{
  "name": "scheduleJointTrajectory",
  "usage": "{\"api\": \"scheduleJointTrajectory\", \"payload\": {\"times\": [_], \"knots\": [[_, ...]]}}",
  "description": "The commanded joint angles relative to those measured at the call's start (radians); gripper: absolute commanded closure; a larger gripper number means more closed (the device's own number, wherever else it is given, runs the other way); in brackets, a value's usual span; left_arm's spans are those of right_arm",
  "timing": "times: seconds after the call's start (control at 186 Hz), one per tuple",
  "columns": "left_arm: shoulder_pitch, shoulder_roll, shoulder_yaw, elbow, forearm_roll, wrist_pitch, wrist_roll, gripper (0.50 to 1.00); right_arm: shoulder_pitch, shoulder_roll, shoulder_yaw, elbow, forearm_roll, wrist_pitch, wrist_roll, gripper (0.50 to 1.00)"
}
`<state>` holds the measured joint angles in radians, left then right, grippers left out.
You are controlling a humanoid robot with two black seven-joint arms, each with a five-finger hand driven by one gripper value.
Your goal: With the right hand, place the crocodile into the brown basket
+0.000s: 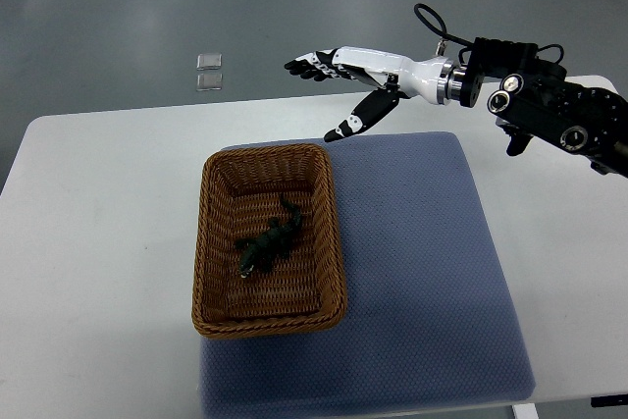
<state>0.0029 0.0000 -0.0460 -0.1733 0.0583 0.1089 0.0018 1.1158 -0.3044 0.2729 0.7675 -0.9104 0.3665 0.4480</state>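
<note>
A dark green toy crocodile (267,243) lies inside the brown woven basket (215,242), near its middle, slanting from lower left to upper right. My right hand (334,85) hovers above the table's far edge, up and to the right of the basket, well apart from it. Its fingers (312,64) are stretched out flat and the thumb (361,115) points down toward the mat; it holds nothing. The right arm (549,105) comes in from the picture's right edge.
The basket stands on the left part of a blue-grey mat (422,262) on a white table (98,242). Two small clear squares (208,72) lie on the floor beyond the table's far edge.
</note>
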Motion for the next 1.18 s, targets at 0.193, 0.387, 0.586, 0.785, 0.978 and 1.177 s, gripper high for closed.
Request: {"api": "scheduleJointTrajectory", "payload": {"times": [0.193,0.387,0.586,0.785,0.978,1.177], "knots": [[-0.001,0.000,0.000,0.000,0.000,0.000,0.000,0.500,-0.134,-0.016,0.077,-0.085,0.433,0.106,-0.114,0.581],[0.000,0.000,0.000,0.000,0.000,0.000,0.000,0.500,-0.223,-0.036,0.101,-0.086,0.732,0.138,-0.204,0.581],[0.000,0.000,0.000,0.000,0.000,0.000,0.000,0.500,-0.261,-0.032,0.104,-0.089,0.923,0.135,-0.270,0.581],[-0.001,0.000,0.000,0.000,0.000,0.000,0.000,0.500,-0.275,-0.021,0.106,-0.158,0.930,0.129,-0.265,0.572],[0.000,0.000,0.000,0.000,0.000,0.000,0.000,0.500,-0.287,-0.019,0.106,-0.163,0.930,0.132,-0.262,0.570],[0.000,0.000,0.000,0.000,0.000,0.000,0.000,0.500,-0.301,-0.019,0.124,-0.162,0.932,0.135,-0.258,0.570]]}}
